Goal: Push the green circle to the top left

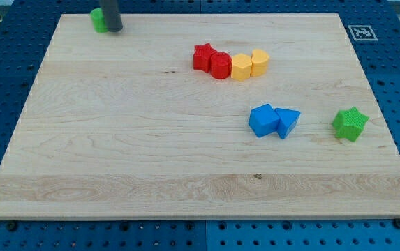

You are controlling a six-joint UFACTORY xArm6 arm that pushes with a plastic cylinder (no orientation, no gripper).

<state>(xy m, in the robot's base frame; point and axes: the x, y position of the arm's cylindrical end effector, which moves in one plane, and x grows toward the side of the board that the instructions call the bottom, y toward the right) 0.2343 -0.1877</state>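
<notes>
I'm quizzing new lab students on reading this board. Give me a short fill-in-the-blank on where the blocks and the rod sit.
1. My tip sits against the green circle at the board's top ____ corner.
2. The green star lies near the view's ____ edge.
3. Touching the red star is another ____ block.
4. The two blue blocks are ____ each other.

Missing words: left; right; red; touching

Only the lower part of the dark rod visible, entering at the view's top edge, about 11 o'clock from the middle. Standing nearly upright, my tip (114, 30) resting down on the surface.
</notes>
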